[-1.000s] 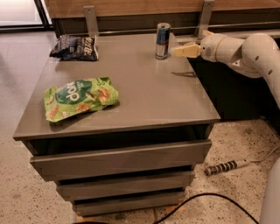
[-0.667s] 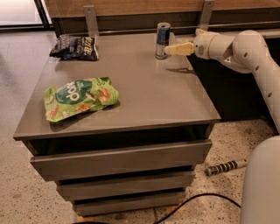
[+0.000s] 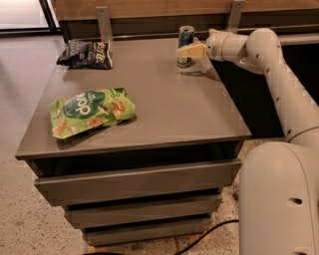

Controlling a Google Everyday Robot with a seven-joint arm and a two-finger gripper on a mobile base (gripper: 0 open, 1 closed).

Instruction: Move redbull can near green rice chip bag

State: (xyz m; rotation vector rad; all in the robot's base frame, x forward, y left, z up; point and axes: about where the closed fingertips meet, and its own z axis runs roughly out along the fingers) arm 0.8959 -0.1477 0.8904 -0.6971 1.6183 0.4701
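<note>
Redbull can (image 3: 186, 36): stands upright at the far edge of the surface (image 3: 164, 99), toward its right corner, silver top up.
Gripper (image 3: 186, 51): at the can, reaching in from the right; its tan tip crosses the front of the can's lower half.
Jaws: whether they are apart or clamped on the can cannot be told from this view.
Arm (image 3: 271, 64): white, jointed, running from the big rounded robot body (image 3: 279, 199) at the lower right up and over to the far right corner of the surface.
Green rice chip bag (image 3: 92, 110): lies flat near the front left of the surface, its white logo upside down to the camera, well apart from the can.
Dark chip bag (image 3: 84, 53): lies at the far left corner, well apart from both the can and the green bag.
Surface: grey top of a low cabinet with a stack of drawers (image 3: 134, 182) below it.
Behind: two metal brackets, one (image 3: 103, 21) above the dark bag and one (image 3: 234, 14) just right of the can.
Floor (image 3: 20, 94): speckled, with a dark cable (image 3: 199, 239) running out under the cabinet at the bottom.
</note>
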